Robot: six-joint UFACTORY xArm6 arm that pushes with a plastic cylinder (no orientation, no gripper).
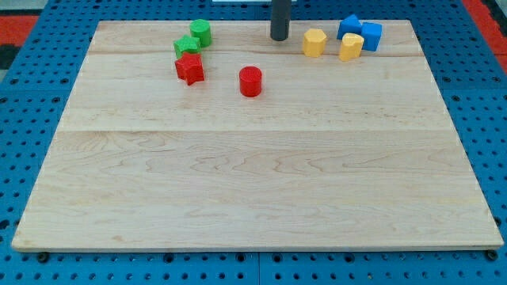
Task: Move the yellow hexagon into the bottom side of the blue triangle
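The yellow hexagon (314,42) sits near the view's top, right of centre. The blue triangle (349,26) is to its right and slightly higher, with a gap between them. A second yellow block (351,47) rests just below the blue triangle, touching it and a blue cube (371,36) on the right. My tip (279,37) stands on the board to the left of the yellow hexagon, a short gap apart, not touching it.
A green cylinder (200,32) and a green star-like block (187,46) sit at the top left, with a red star (190,68) below them. A red cylinder (250,81) stands below and left of my tip. The wooden board (253,182) lies on a blue pegboard.
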